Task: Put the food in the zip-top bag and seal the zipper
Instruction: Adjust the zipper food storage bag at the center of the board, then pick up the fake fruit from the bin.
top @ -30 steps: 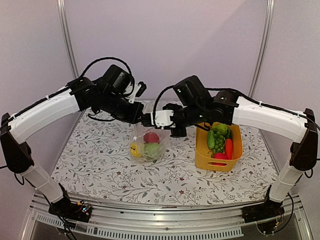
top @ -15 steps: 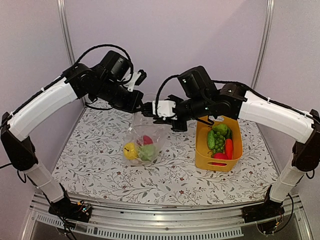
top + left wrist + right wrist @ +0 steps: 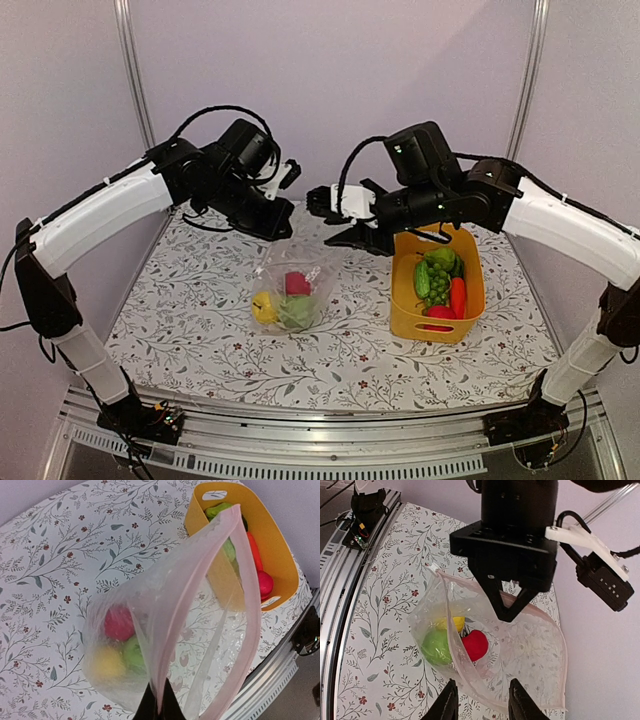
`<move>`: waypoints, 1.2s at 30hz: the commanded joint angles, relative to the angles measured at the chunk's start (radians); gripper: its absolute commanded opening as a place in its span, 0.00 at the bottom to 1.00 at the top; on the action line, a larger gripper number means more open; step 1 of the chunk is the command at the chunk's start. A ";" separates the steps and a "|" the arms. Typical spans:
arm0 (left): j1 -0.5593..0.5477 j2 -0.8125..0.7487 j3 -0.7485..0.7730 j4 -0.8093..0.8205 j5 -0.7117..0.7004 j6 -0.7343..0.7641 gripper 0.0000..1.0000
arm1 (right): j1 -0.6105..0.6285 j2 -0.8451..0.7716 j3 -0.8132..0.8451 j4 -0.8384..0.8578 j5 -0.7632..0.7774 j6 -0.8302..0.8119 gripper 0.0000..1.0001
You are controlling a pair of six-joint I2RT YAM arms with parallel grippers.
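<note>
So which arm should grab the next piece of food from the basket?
Right. The right gripper is open and empty, near the basket that holds the food. The left gripper is shut on the bag, holding its mouth up; letting go would likely drop it.

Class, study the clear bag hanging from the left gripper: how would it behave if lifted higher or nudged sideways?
Probably floppy: the zip-top bag hangs wrinkled from one pinch by the left gripper. Likely bottom-heavy, since three round pieces sit low. A nudge would probably swing it, mouth gaping.
</note>
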 commanded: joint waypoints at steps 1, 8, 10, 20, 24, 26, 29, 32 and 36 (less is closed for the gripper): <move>0.011 -0.028 -0.025 0.034 -0.011 0.019 0.00 | -0.120 -0.108 -0.067 -0.027 -0.092 0.049 0.34; 0.013 -0.045 -0.067 0.069 -0.015 0.017 0.00 | -0.340 -0.168 -0.198 -0.028 -0.131 0.097 0.34; 0.013 -0.047 -0.076 0.075 -0.015 0.017 0.00 | -0.386 -0.178 -0.241 -0.028 -0.141 0.113 0.34; 0.013 -0.056 -0.098 0.087 -0.012 0.017 0.00 | -0.502 -0.179 -0.408 -0.034 -0.127 0.144 0.34; 0.012 -0.061 -0.105 0.086 -0.014 0.013 0.00 | -0.511 -0.148 -0.440 -0.089 -0.115 0.116 0.35; 0.013 -0.063 -0.111 0.087 -0.015 0.013 0.00 | -0.514 -0.136 -0.443 -0.123 -0.108 0.099 0.39; 0.013 -0.067 -0.119 0.089 -0.018 0.012 0.00 | -0.516 -0.104 -0.442 -0.193 -0.103 0.063 0.46; 0.012 -0.073 -0.130 0.096 -0.018 0.010 0.00 | -0.517 -0.074 -0.443 -0.255 -0.094 0.032 0.54; 0.012 -0.078 -0.144 0.102 -0.017 0.007 0.00 | -0.520 -0.034 -0.444 -0.297 -0.086 0.013 0.62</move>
